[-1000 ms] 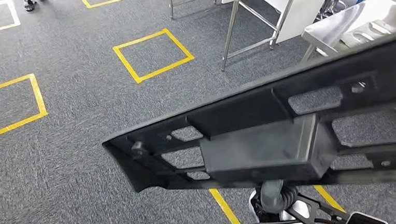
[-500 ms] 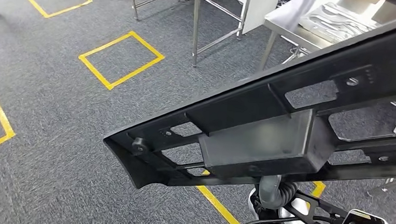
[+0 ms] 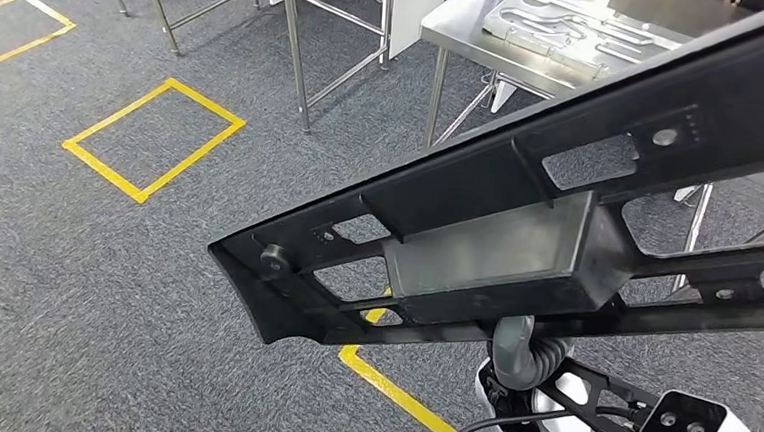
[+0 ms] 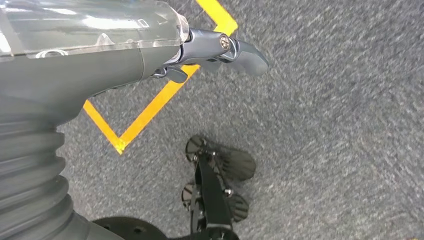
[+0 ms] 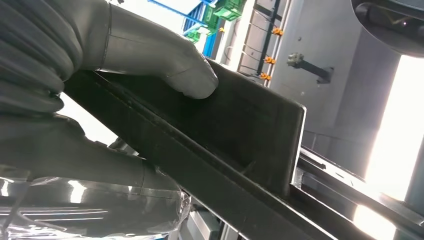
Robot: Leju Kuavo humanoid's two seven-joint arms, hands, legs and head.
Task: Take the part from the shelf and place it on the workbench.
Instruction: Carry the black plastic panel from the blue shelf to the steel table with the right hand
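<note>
A long black plastic part (image 3: pixel 517 234) with cut-outs and a box-shaped middle runs slantwise across the head view, held up above the floor. In the right wrist view my right hand (image 5: pixel 125 75) grips this part (image 5: pixel 240 130), with the thumb (image 5: pixel 185 75) pressed on its upper face. My left hand (image 4: pixel 200 50) hangs over the carpet and holds nothing, its thumb sticking out. The steel workbench (image 3: pixel 449 30) stands ahead beyond the part, with several shiny metal pieces (image 3: pixel 560 22) lying on it.
The floor is grey carpet marked with yellow taped squares (image 3: pixel 152 137) and a yellow line (image 3: pixel 397 397) near my feet. A second steel table on thin legs (image 3: pixel 297 61) stands left of the workbench.
The whole view has shifted as I turn and walk: the taped squares slid left and the steel workbench came nearer. The part stays in my right hand.
</note>
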